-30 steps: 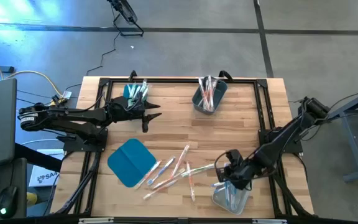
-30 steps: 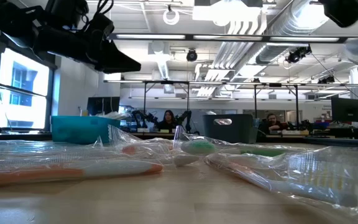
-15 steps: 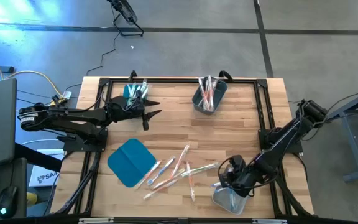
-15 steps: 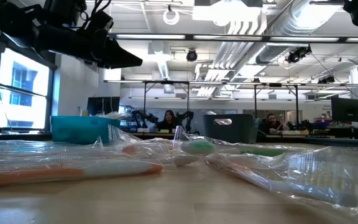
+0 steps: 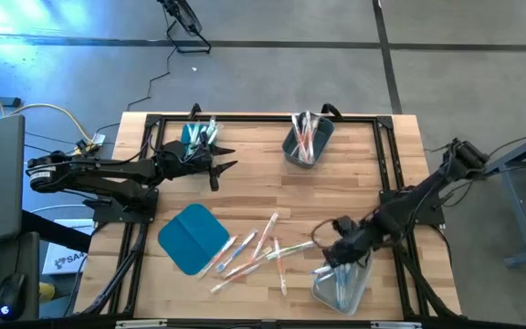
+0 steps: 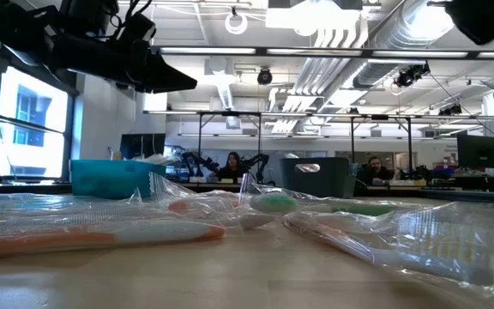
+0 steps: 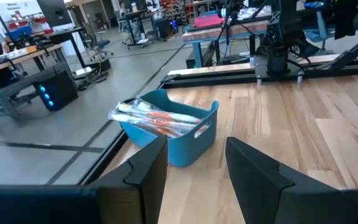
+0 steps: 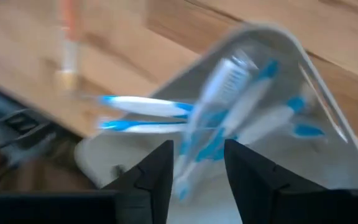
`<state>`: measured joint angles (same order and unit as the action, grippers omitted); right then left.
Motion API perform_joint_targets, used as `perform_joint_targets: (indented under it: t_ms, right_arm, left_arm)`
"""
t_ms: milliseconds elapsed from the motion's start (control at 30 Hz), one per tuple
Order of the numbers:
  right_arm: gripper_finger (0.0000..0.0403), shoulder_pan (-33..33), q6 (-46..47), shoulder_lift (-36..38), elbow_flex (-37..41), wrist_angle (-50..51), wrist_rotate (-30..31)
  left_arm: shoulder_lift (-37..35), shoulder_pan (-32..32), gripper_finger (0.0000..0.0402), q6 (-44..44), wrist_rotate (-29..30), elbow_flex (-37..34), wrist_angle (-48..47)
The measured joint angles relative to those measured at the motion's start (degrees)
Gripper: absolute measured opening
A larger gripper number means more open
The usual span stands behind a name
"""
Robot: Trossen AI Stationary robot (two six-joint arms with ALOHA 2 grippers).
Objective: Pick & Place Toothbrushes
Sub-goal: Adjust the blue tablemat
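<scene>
Several toothbrushes [image 5: 256, 251] lie loose on the wooden table's near middle, wrapped in clear film [image 6: 144, 230]. More stand in a teal bin [image 5: 196, 134], a grey bin [image 5: 305, 140] and a clear bin [image 5: 341, 287]. My right gripper [image 5: 332, 249] hangs open just above the clear bin [image 8: 328, 124], with blue toothbrushes [image 8: 213, 109] blurred in the bin below its fingers. My left gripper [image 7: 197, 168] stands open and level beside the teal bin [image 7: 166, 134], holding nothing.
A flat teal lid [image 5: 193, 238] lies on the table's near left. A black frame [image 5: 263, 117] runs along the table's edges. Bare wood lies between the grey bin and the loose toothbrushes.
My right gripper dipped toward the near edge over the clear bin, then came back toward the table's middle and up, turning at the wrist.
</scene>
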<state>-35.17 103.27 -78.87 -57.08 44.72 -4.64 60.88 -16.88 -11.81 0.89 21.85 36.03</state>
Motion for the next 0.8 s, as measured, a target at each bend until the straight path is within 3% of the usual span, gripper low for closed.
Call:
perform_joint_targets:
  t_ms: [167,267,367,600,800]
  right_arm:
    - [0.0114,6.0,-8.9,7.4,0.0,-1.0,-3.6]
    - [0.0102,8.9,-18.1,11.7,0.0,-1.1,-0.7]
    - [0.0092,12.3,-28.9,15.2,0.0,-1.3,5.9]
    - [0.008,21.6,-54.4,19.6,0.0,-7.2,29.3]
    - [0.0079,25.7,-69.9,18.7,0.0,-13.6,37.7]
  left_arm:
    - [0.0,0.0,0.0161,0.0,0.0,0.0,-0.1]
    - [0.0,0.0,0.0161,0.0,0.0,0.0,-0.1]
    - [0.0,0.0,0.0161,1.1,-0.7,0.0,-0.7]
    - [0.0,0.0,0.0161,1.3,-1.2,0.0,-1.9]
    - [0.0,0.0,0.0161,1.1,-1.2,0.0,-2.7]
